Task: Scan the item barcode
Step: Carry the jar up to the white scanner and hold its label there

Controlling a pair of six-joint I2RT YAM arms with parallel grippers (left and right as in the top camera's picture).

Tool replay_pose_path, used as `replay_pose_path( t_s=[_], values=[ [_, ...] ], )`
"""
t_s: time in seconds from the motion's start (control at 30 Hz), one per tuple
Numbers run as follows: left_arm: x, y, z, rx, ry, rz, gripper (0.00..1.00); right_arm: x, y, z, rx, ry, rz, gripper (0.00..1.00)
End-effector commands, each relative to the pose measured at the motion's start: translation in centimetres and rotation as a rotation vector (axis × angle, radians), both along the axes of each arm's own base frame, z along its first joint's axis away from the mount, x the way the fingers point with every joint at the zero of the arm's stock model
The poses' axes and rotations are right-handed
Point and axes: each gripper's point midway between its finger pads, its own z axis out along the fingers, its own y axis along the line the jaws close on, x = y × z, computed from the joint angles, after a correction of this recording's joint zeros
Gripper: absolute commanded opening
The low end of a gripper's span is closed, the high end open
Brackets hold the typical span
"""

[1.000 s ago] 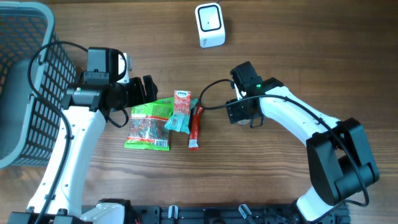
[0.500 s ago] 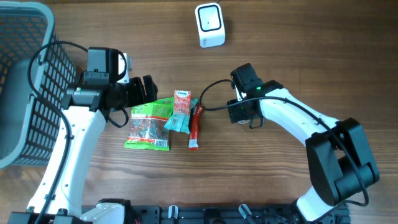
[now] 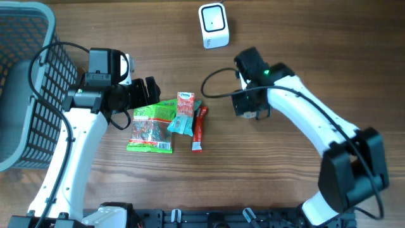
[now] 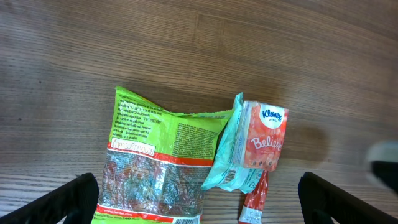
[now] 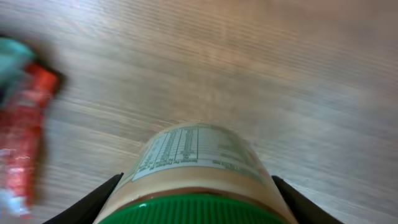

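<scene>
Step in hand: by my reading, carrying the green-lidded jar (image 5: 196, 158) to the white barcode scanner (image 3: 213, 25) and showing it the code.
Right fingers (image 5: 99, 202): clamped on the jar, one on each side just below its green lid (image 5: 199, 211), which sits closest to the wrist camera.
Jar: held between the right fingers, body pointing down at the wooden surface (image 5: 298, 74). A printed label panel faces the wrist camera; no barcode is visible on it.
Scanner: well apart from the right fingers, toward the far edge of the surface, white face up.
Left fingers (image 4: 71, 196): spread wide, holding nothing, with the green snack bag (image 4: 155, 162) lying between and below them.
Other items: the Kleenex tissue pack (image 4: 264, 137) overlaps the bag's edge beside the left fingers, and a red sachet (image 4: 255, 202) lies just under it. All are off to one side of the right fingers.
Doing it well: keep the grip firm on the round body. Turn the wrist until the barcode, not the text panel, faces the scanner window. Hold it steady and square, near but not touching.
Risk: the smooth jar may twist in the fingers as the wrist turns.
</scene>
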Motion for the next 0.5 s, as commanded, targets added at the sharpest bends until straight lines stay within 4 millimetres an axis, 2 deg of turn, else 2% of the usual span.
replay_pose_path(
  t_s=[0.0, 0.1, 0.23, 0.37, 0.47],
  values=[
    [0.1, -0.3, 0.1, -0.014, 0.0, -0.002, 1.0, 2.0, 1.0, 7.8, 0.074, -0.188, 0.01, 0.32],
    [0.1, -0.3, 0.1, -0.014, 0.0, -0.002, 1.0, 2.7, 1.3, 12.0, 0.12, -0.284, 0.009, 0.29],
    [0.1, -0.3, 0.1, -0.014, 0.0, -0.002, 1.0, 3.2, 1.6, 16.5, 0.178, -0.402, 0.007, 0.25],
    [0.1, -0.3, 0.1, -0.014, 0.0, -0.002, 1.0, 3.8, 2.8, 19.4, 0.258, -0.47, 0.028, 0.22],
    [0.1, -0.3, 0.1, -0.014, 0.0, -0.002, 1.0, 4.9, 3.6, 20.3, 0.295, -0.522, 0.035, 0.21]
  ],
)
